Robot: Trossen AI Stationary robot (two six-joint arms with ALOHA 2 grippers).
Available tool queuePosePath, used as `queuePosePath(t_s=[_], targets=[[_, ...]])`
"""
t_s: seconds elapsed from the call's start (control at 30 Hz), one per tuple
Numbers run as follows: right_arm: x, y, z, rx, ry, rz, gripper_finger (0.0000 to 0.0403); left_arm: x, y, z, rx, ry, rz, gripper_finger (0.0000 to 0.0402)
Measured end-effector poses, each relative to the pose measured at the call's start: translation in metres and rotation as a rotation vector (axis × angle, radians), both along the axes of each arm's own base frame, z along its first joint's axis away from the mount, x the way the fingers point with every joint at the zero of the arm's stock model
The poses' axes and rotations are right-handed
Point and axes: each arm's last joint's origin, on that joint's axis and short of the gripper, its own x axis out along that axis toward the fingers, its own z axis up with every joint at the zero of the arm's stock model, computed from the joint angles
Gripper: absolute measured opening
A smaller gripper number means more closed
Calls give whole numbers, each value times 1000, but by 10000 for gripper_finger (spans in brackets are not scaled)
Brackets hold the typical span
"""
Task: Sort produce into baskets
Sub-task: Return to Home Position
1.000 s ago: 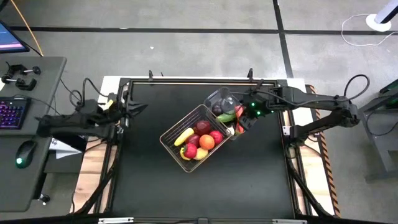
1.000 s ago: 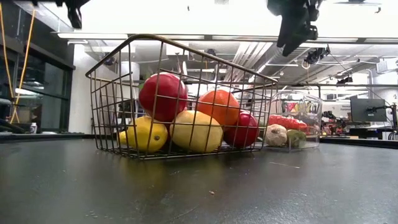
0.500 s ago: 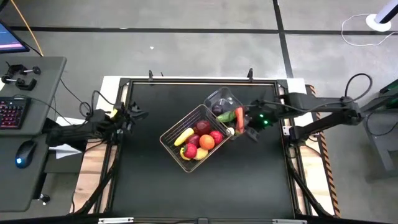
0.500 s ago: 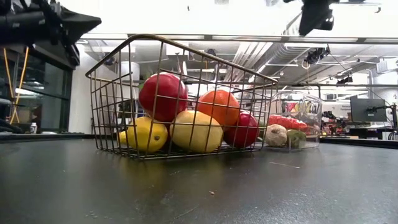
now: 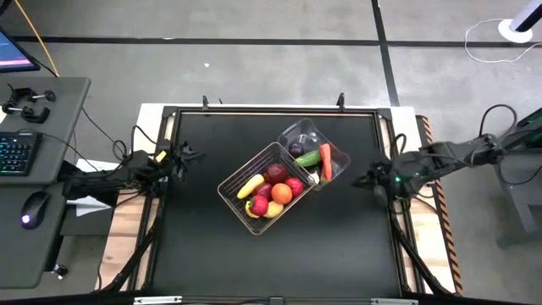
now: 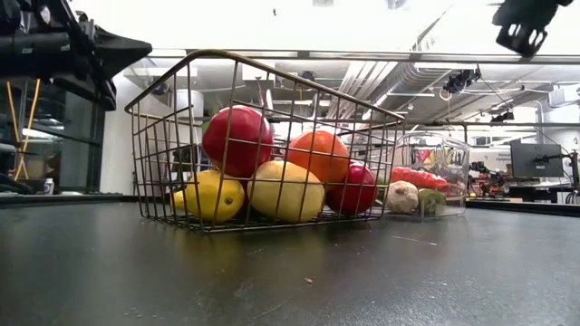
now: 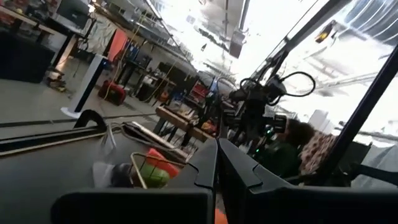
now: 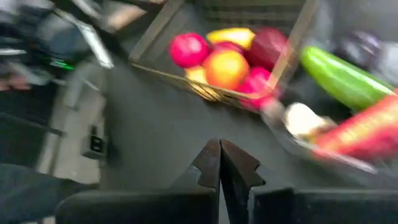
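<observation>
We look down on a grey concrete floor (image 5: 254,76) crossed by dark tape lines (image 5: 254,40). At one side, a grey desk (image 5: 63,110) carries a backlit keyboard (image 5: 17,152) and a black mouse (image 5: 32,209). Beyond the matte black tabletop (image 6: 290,272) we see bright ceiling light (image 6: 272,23), silvery ducts (image 6: 362,77) and a dark monitor (image 6: 535,160).

The black table (image 5: 216,254) carries a wire basket (image 5: 246,167) and, seemingly touching it, a clear tub (image 5: 301,131).

Ceiling lights behind the right gripper (image 6: 521,32) glare white; the dark table (image 6: 272,272) beneath shows soft reflections.
</observation>
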Motion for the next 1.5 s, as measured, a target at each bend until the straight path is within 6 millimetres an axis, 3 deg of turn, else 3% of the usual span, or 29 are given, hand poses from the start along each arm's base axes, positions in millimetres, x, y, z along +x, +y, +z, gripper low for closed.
queuePosePath(t_s=[0.23, 0.47, 1.0, 1.5], targets=[[-23, -7, -63, -41, -389, 52, 0, 1, 0, -4, 23, 52, 8, 0], [-31, -18, -96, -100, -578, -14, 0, 1, 0, -4, 23, 54, 8, 0], [-12, -27, -141, -276, -618, 8, 0, 1, 0, -6, 21, 75, 4, 0], [-11, -28, -143, -339, -590, 29, 0, 1, 0, -7, 20, 81, 2, 0]])
